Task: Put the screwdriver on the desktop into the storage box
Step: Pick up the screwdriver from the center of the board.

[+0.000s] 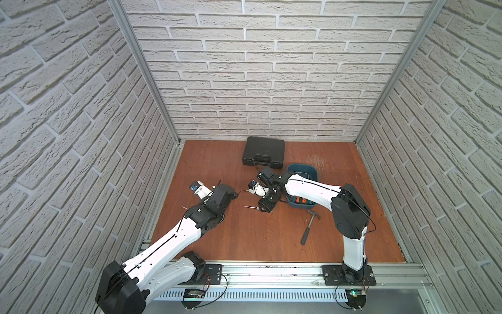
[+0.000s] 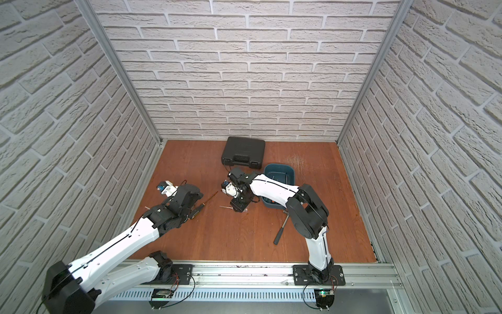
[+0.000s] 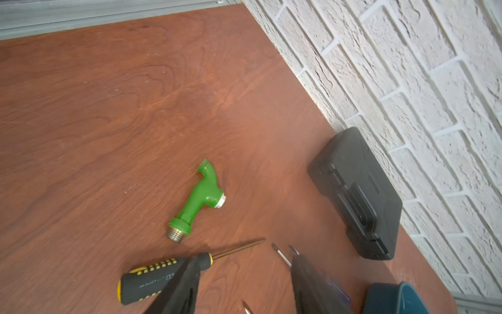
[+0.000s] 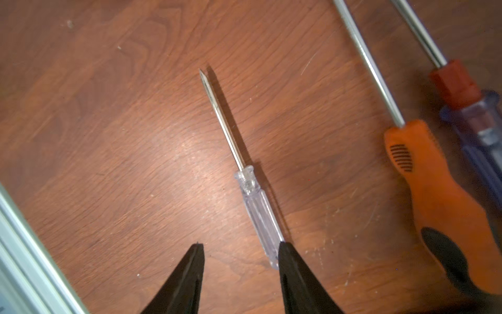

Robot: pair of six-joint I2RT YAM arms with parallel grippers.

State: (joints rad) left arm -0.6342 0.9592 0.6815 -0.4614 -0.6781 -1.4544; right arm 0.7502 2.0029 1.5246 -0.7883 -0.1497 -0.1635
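A robotics lab cell: fake-brick panels [image 1: 271,68] on aluminium framing [image 1: 143,62] enclosed a wood-grain counter [image 1: 258,239], with arms [image 1: 173,236] bolted to a rail [image 1: 271,271]

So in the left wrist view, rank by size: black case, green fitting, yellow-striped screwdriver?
Largest first:
1. black case
2. yellow-striped screwdriver, longer but nearer the camera, so unsure
3. green fitting

No text, brand, number or sign is legible in any view. The black-and-yellow screwdriver [image 3: 146,282] carries small white printing on its handle, too blurred to read in the left wrist view. The black hard case [image 3: 350,187] shows moulded relief on its lid; no characters can be made out.
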